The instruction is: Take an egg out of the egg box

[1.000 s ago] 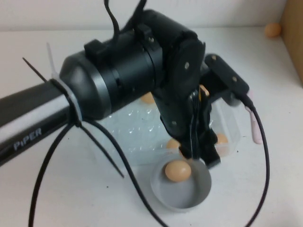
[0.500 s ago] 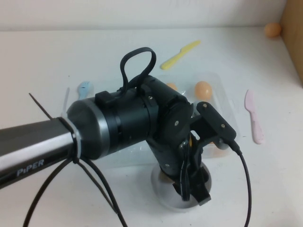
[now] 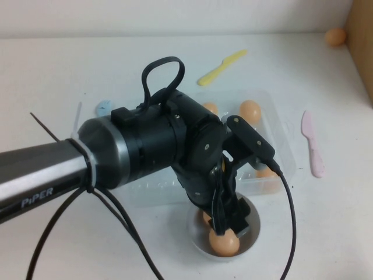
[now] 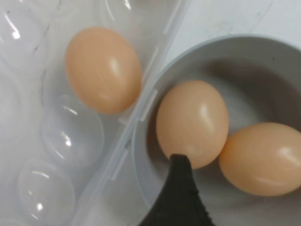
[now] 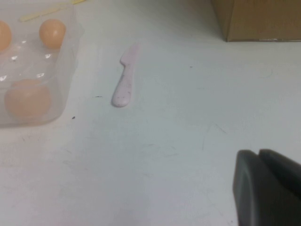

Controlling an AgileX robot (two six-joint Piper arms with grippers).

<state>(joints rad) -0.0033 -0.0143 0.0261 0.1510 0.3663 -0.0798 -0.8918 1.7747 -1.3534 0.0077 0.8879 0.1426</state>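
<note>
Left gripper (image 3: pixel 228 219) over grey bowl (image 3: pixel 253 230), finger spread unclear; 2 eggs below, egg (image 4: pixel 193 123) touching the fingertip (image 4: pixel 181 176). Egg box (image 3: pixel 280 143) just behind. Right gripper (image 5: pixel 268 188) parked apart, fingers together.

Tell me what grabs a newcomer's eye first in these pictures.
The big black left arm fills the middle of the high view, its left claw down in the grey bowl, where two eggs lie touching. Behind it sits the clear egg box. The right claw hovers over bare table.
</note>
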